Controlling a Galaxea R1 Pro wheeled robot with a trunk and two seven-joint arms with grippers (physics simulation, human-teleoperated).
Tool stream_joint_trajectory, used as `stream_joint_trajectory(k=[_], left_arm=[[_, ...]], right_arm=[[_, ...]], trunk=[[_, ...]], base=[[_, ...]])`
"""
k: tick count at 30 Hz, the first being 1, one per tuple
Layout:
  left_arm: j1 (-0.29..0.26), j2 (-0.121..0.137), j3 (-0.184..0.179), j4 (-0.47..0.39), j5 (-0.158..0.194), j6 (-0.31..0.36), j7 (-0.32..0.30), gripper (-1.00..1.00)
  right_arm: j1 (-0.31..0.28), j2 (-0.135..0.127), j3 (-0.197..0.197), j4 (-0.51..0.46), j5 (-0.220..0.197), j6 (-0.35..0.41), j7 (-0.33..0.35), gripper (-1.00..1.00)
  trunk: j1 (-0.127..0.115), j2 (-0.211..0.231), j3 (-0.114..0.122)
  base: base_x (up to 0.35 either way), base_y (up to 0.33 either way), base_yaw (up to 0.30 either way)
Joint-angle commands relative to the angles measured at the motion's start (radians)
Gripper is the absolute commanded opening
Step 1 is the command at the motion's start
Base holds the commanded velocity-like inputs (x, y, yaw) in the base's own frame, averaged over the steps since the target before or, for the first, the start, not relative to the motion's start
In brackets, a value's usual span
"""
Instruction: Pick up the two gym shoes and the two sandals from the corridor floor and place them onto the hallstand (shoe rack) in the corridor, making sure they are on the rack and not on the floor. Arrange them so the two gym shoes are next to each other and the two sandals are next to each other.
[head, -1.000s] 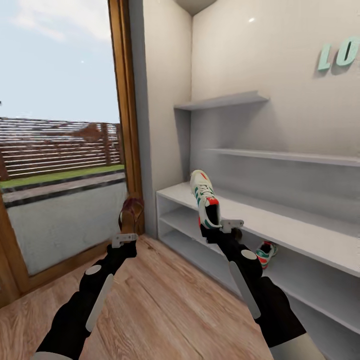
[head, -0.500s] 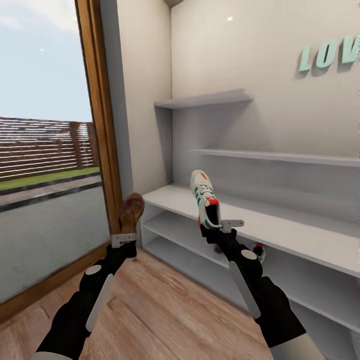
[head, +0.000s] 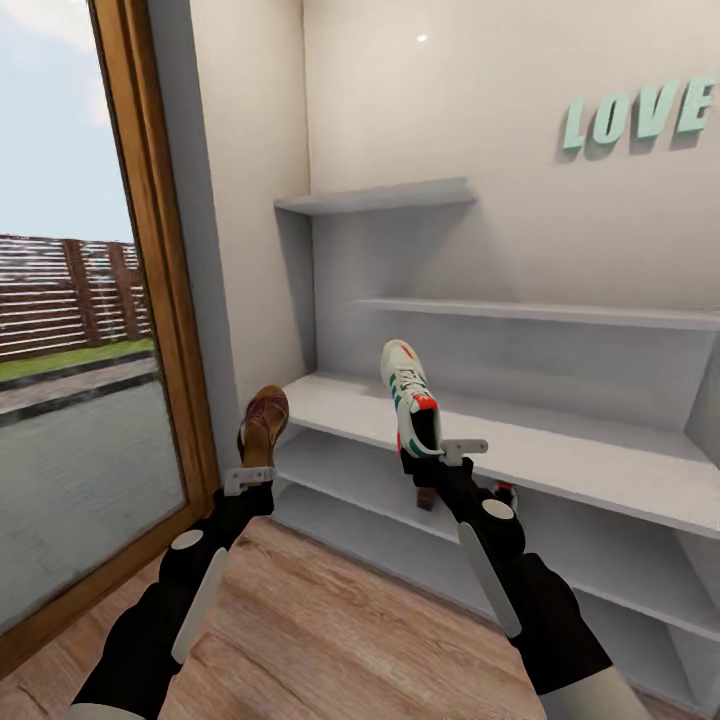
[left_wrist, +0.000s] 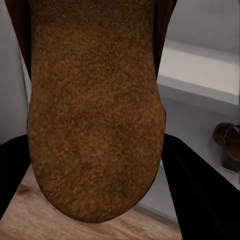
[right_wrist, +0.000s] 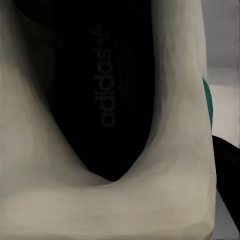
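Observation:
My left gripper (head: 255, 468) is shut on the heel of a brown sandal (head: 263, 423), holding it upright in front of the hallstand's left end; its tan footbed (left_wrist: 95, 110) looms close in the left wrist view. My right gripper (head: 425, 455) is shut on a white gym shoe (head: 407, 392), toe up, just above the front edge of the grey bench top (head: 580, 455); its dark insole (right_wrist: 105, 100) shows in the right wrist view. On the shelf below lie a second sandal (head: 427, 497) (left_wrist: 228, 147) and a second gym shoe (head: 505, 492), mostly hidden behind my right arm.
A glass door with a wooden frame (head: 150, 260) stands close on the left. Staggered wall shelves (head: 385, 197) hang above the bench, under green LOVE letters (head: 640, 112). Wood-plank floor (head: 330, 630) lies between me and the rack.
The camera has swung right, so door and rack slide leftward in view. Both arms keep their pose and their shoes. The second sandal on the shelf has come into sight.

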Motion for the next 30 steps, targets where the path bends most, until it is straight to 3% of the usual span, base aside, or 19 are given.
stream_joint_trajectory(k=[1, 30], left_arm=[[0.000, 0.001, -0.001, -0.001, 0.008, 0.005, 0.003, -1.00], [0.000, -0.005, -0.001, -0.001, 0.008, 0.004, 0.003, -1.00]], right_arm=[[-0.001, 0.000, 0.002, -0.001, -0.011, 0.004, -0.010, -1.00], [-0.001, 0.000, 0.002, -0.001, -0.011, 0.004, -0.010, -1.00]], trunk=[[0.000, -0.001, -0.001], [0.000, -0.001, -0.001]], base=[[0.013, 0.310, -0.296], [0.001, 0.314, -0.296]])
